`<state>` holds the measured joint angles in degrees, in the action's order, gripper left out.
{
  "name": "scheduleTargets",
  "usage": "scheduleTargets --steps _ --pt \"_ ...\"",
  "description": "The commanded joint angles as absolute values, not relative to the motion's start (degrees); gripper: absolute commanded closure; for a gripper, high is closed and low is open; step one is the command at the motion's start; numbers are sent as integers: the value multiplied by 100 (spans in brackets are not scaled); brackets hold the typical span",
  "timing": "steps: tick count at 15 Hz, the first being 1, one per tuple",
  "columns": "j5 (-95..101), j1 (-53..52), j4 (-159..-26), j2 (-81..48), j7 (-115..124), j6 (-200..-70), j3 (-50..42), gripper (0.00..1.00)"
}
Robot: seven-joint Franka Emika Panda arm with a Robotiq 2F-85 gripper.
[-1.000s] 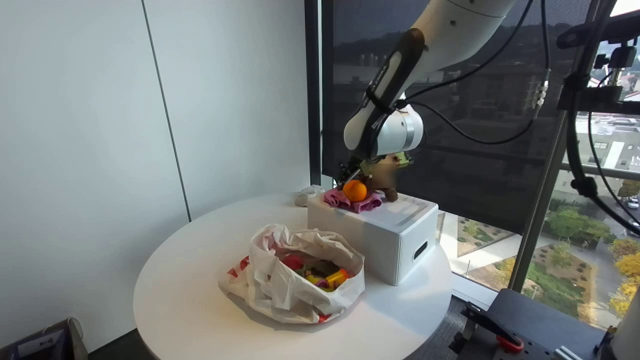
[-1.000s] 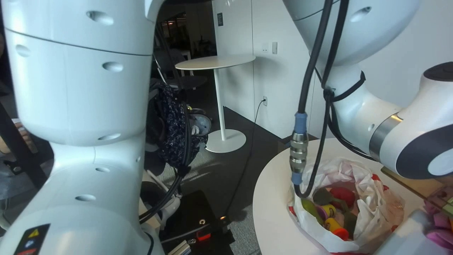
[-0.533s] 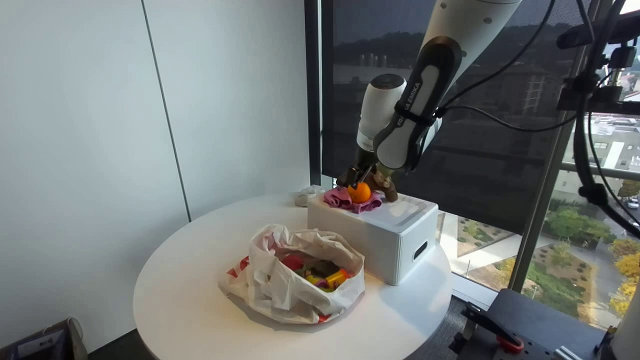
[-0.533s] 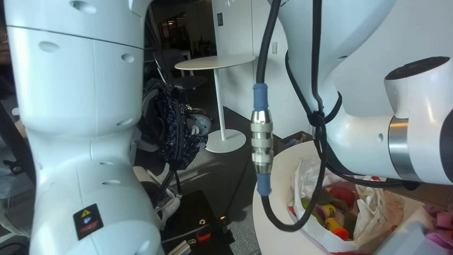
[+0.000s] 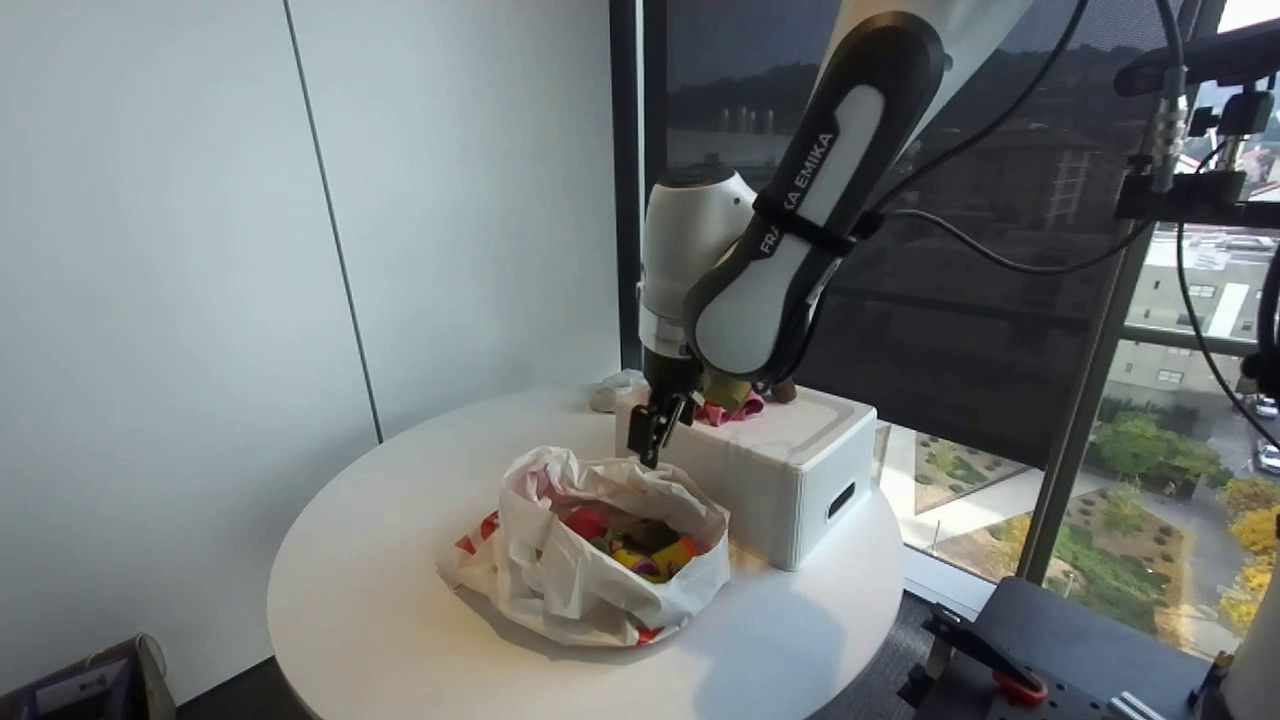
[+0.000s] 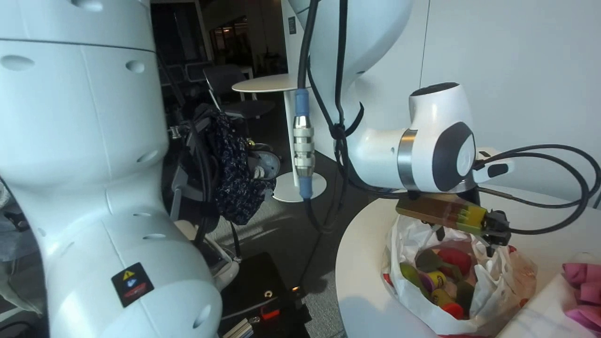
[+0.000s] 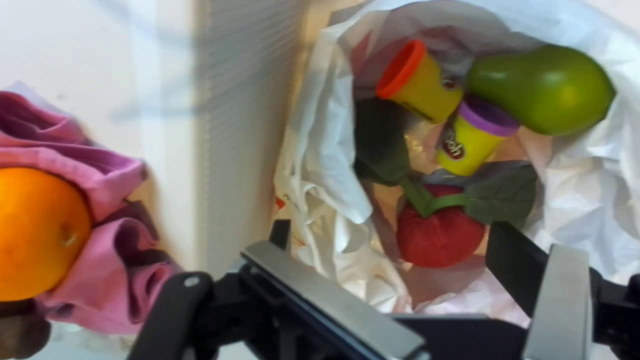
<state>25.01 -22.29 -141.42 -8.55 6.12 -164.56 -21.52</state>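
Hangs near white bag (image 5: pixel 600 590) with jaws spread apart. Faces yellow tubs (image 7: pixel 469 147), green fruit (image 7: pixel 545 90) and red fruit (image 7: pixel 440 241) inside bag, beside white box (image 5: pixel 755 495) on worktop (image 5: pixel 380 560).

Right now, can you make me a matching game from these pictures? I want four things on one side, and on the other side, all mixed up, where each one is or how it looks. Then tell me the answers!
Things:
1. gripper
2. orange
3. green fruit
4. white box

Where or how:
A. on the pink cloth
B. inside the white bag
C. standing on the round table
D. jaws apart, holding nothing

Right pairs: 1-D, 2-A, 3-B, 4-C.
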Motion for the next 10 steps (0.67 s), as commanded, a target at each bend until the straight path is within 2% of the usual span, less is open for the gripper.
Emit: scheduleTargets --steps 1,4,10 --pt "1176 -1287 -14250 -687 -581 -15730 -713 0" --pt "732 -837 -13768 -1228 -1105 -15187 -235 0" --pt "809 -293 -12842 -2422 -1176 -15041 -49 0"
